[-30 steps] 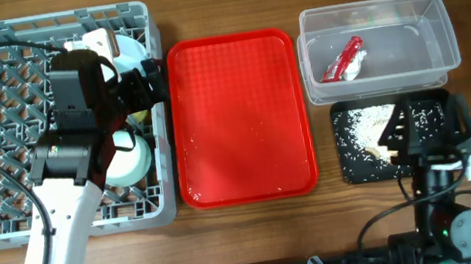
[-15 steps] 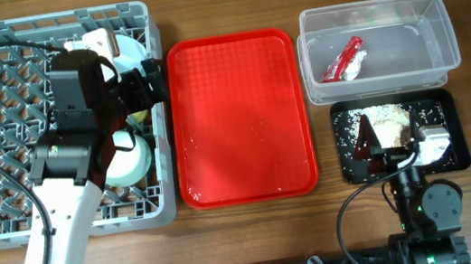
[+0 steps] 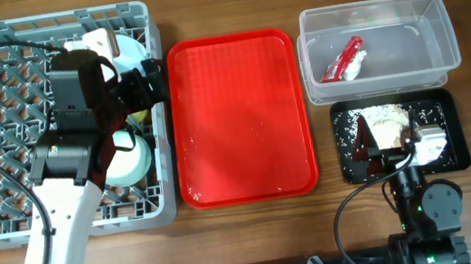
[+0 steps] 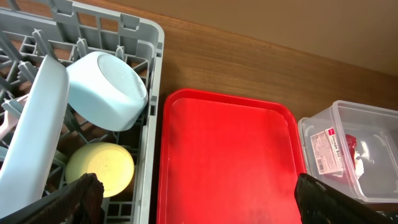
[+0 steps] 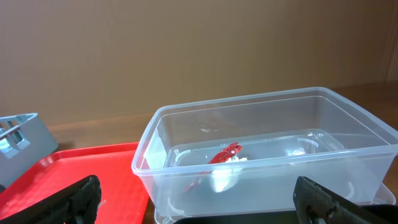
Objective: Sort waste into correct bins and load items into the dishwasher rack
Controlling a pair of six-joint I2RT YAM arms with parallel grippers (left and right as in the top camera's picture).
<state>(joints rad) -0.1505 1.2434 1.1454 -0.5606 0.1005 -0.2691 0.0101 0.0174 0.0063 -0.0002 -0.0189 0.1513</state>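
Observation:
The grey dishwasher rack [image 3: 0, 145] holds a light blue plate [image 4: 31, 137], a pale blue-green bowl [image 4: 106, 90] and a yellow cup [image 4: 102, 168]. My left gripper [image 3: 154, 79] hovers open and empty at the rack's right wall; in the left wrist view [image 4: 199, 208] its fingers straddle the rack edge and the red tray. The clear tub [image 3: 441, 32] holds the red wrapper [image 3: 342, 59] and white paper [image 3: 357, 66], also seen in the right wrist view [image 5: 224, 154]. Rice scraps [image 3: 380, 120] lie in the black tray [image 3: 453, 121]. My right gripper [image 3: 392, 143] is open and empty over it.
The flat red serving tray [image 3: 240, 113] lies between the rack and the bins, with a few specks on it. The right arm's base and cables sit at the front edge [image 3: 428, 211]. Another pale bowl [image 3: 123, 160] sits in the rack under my left arm.
My right arm has drawn back toward the front edge and shifted left over the black tray, then held still. The left arm has not moved.

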